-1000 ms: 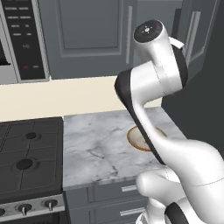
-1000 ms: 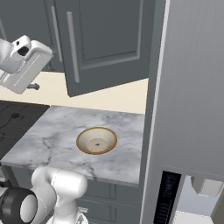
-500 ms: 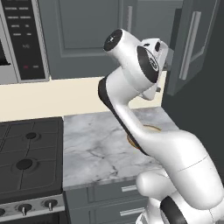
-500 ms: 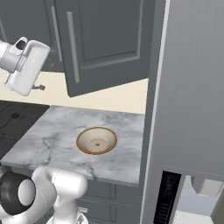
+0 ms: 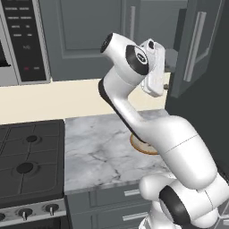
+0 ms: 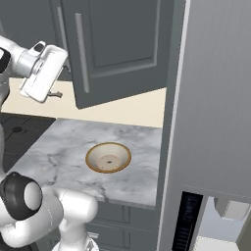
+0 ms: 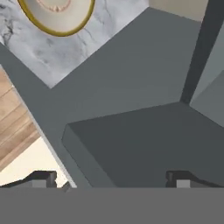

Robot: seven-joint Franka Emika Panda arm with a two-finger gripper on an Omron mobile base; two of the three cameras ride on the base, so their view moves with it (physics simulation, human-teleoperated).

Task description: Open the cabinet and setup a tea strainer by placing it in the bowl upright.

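Observation:
The cabinet point(image 5: 89, 36) hangs above the counter, and its right door point(image 5: 203, 58) point(image 6: 117, 49) stands swung out. My gripper point(image 5: 166, 86) point(image 6: 57, 93) is open and holds nothing, raised high beside that door's edge, well above the counter. In the hand view the gripper point(image 7: 111, 179) points sideways toward the open door's inner side, its two fingertips point(image 7: 43, 177) wide apart. The bowl point(image 6: 108, 157) point(image 7: 57, 13), brown-rimmed and pale inside, sits empty on the marble counter; my arm partly covers the bowl point(image 5: 142, 146) in the left base view. The tea strainer is out of view.
A marble counter point(image 5: 98, 143) runs between a black gas stove point(image 5: 27, 156) on the left and a tall grey panel point(image 6: 215, 98) on the right. A microwave point(image 5: 22, 40) hangs above the stove. Grey drawers point(image 5: 116, 197) sit under the counter.
The hand has moved right at about the same height and turned toward the open door's edge. The jaws stayed wide. Bowl and door have not moved.

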